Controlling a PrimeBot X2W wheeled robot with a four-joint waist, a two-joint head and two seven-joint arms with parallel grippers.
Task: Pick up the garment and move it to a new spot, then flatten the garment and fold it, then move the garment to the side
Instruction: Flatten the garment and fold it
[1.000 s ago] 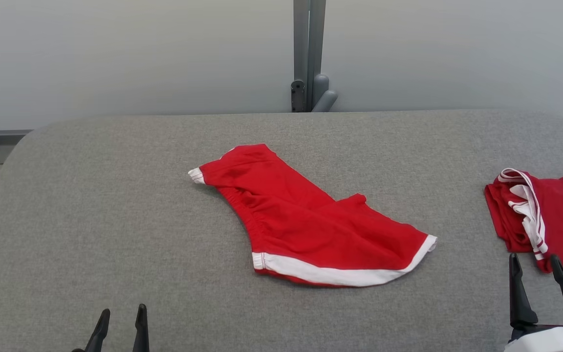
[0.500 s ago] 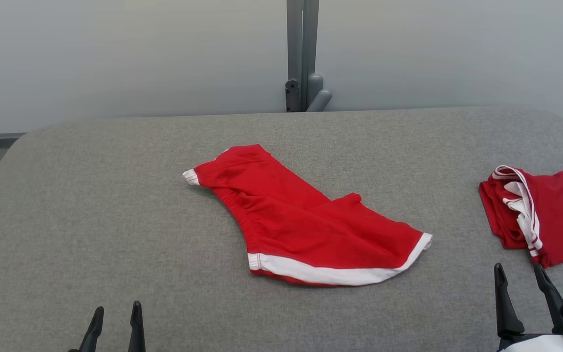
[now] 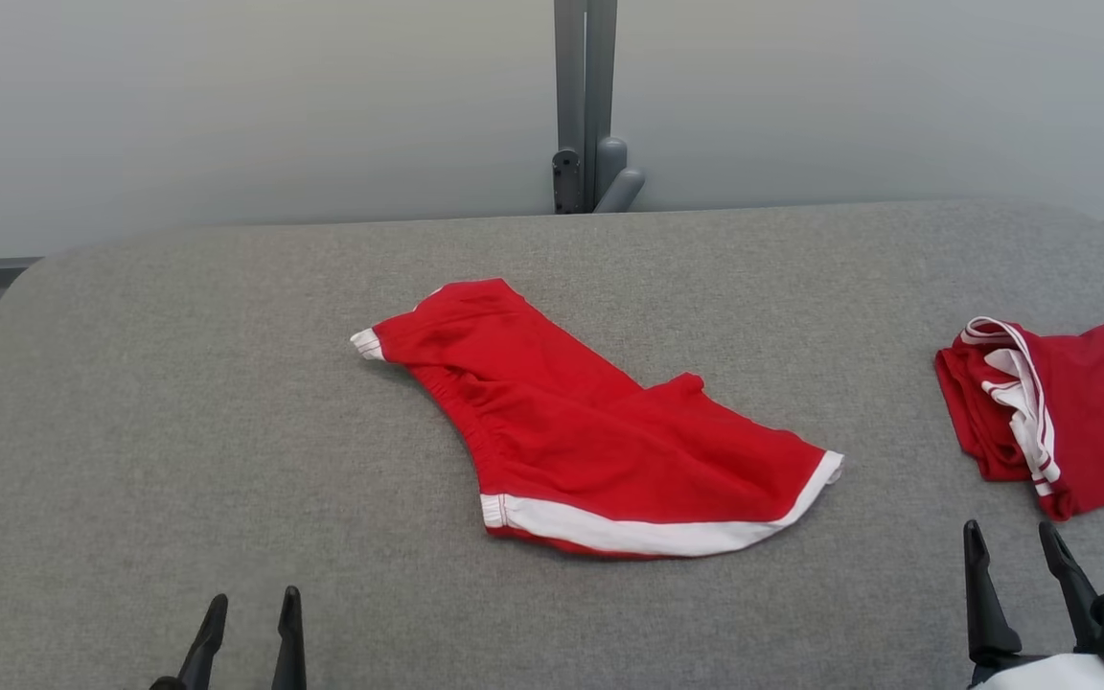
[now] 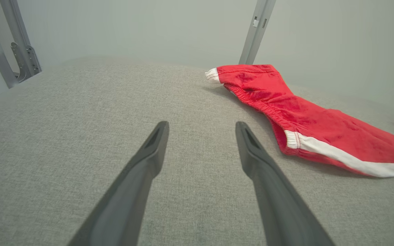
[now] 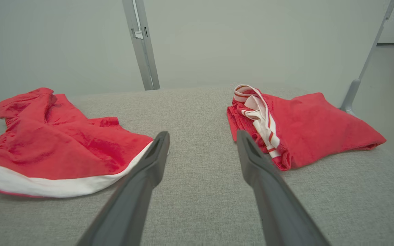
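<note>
The garment (image 3: 590,431), red shorts with a white hem band, lies loosely spread and wrinkled at the middle of the grey table (image 3: 178,402). It also appears in the left wrist view (image 4: 306,119) and the right wrist view (image 5: 53,147). My left gripper (image 3: 254,599) hovers open near the front edge, left of the garment and apart from it, with nothing between its fingers (image 4: 201,125). My right gripper (image 3: 1009,527) is open at the front right, its gap (image 5: 202,134) facing bare table between the garment and a folded one.
A second red garment (image 3: 1079,412) with white stripes lies folded at the table's right edge (image 5: 306,126), just beyond my right gripper. A grey metal post (image 3: 583,105) stands behind the table's far edge against a pale wall.
The head camera has turned slightly, sliding the whole picture left. My right gripper has drawn back a little from the folded garment. The garment lies as before.
</note>
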